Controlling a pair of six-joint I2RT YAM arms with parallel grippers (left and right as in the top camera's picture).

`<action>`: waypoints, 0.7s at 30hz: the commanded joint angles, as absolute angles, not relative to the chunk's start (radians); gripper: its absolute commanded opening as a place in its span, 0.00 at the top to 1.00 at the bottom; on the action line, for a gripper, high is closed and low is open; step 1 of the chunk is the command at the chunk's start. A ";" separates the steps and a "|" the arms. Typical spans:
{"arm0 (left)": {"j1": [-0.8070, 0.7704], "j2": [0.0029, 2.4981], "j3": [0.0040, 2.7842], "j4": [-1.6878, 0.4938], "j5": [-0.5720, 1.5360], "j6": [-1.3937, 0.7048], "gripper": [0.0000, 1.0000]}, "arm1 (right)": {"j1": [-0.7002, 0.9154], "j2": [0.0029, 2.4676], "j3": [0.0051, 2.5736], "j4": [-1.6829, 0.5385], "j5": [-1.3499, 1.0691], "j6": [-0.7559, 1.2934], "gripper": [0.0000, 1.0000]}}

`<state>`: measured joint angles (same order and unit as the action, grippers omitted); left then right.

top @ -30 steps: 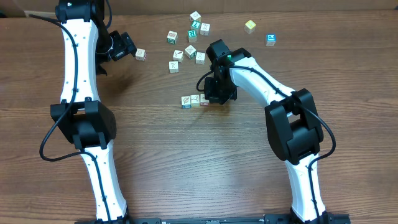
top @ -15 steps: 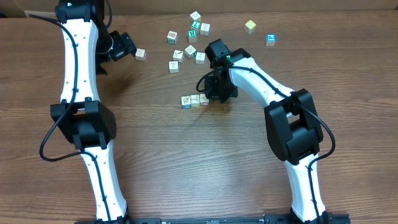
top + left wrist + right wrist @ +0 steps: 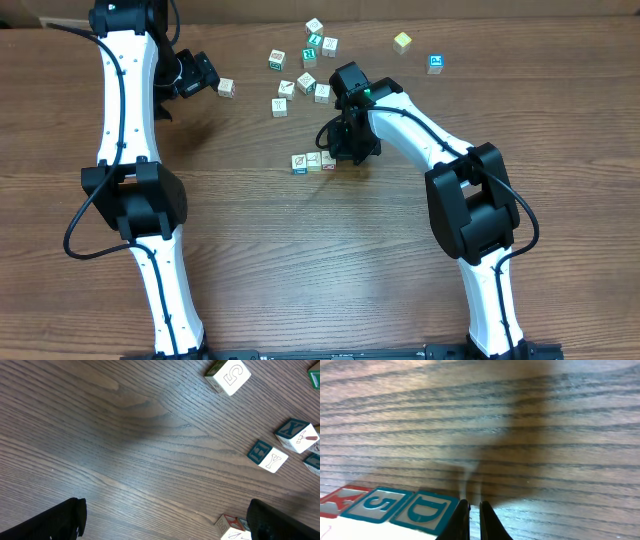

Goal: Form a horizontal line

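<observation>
Spanning every view, the wooden counter (image 3: 300, 260) carries all items.

Left arm (image 3: 125, 110): reaches from the near edge up the left side to the far-left corner, wrist turned toward the centre. Left pincer (image 3: 165, 520): fingers spread wide apart with nothing between them, hanging over bare wood in its wrist view.

Right arm (image 3: 440, 150): rises from the near right, elbow bent, forearm angled inward and leftward, wrist pitched down at mid-counter. Right pincer (image 3: 474, 517): fingertips drawn together with only a sliver between them, gripping nothing, tips down at the counter surface.

Horizontal line (image 3: 314, 161): lies at mid-counter, immediately left of the right pincer. Three cubes show overhead, edge to edge; anything further right is hidden under the pincer. The right wrist view shows a red face, a blue "5" and a blue "D", the "D" cube (image 3: 425, 512) just beside the fingertips; contact cannot be confirmed.

Loose cubes (image 3: 305, 70): scattered at the far centre, well apart from the row. One single cube (image 3: 226, 87) sits near the left pincer. A yellow-green cube (image 3: 402, 41) and a blue cube (image 3: 435, 63) lie far right.
</observation>
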<state>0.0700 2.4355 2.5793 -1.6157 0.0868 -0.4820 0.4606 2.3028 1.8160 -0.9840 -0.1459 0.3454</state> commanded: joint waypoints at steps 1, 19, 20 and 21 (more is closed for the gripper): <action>0.072 2.424 2.599 -1.615 0.094 -0.475 0.01 | 0.466 2.286 1.806 -0.978 -0.163 0.339 0.94; 0.072 2.424 2.599 -1.615 0.094 -0.475 0.01 | 0.466 2.286 1.806 -0.978 -0.155 0.340 0.93; 0.072 2.424 2.599 -1.615 0.094 -0.475 0.00 | 0.466 2.286 1.806 -0.978 -0.138 0.340 0.93; 0.072 2.424 2.599 -1.615 0.094 -0.475 0.00 | 0.466 2.286 1.806 -0.978 -0.125 0.340 0.93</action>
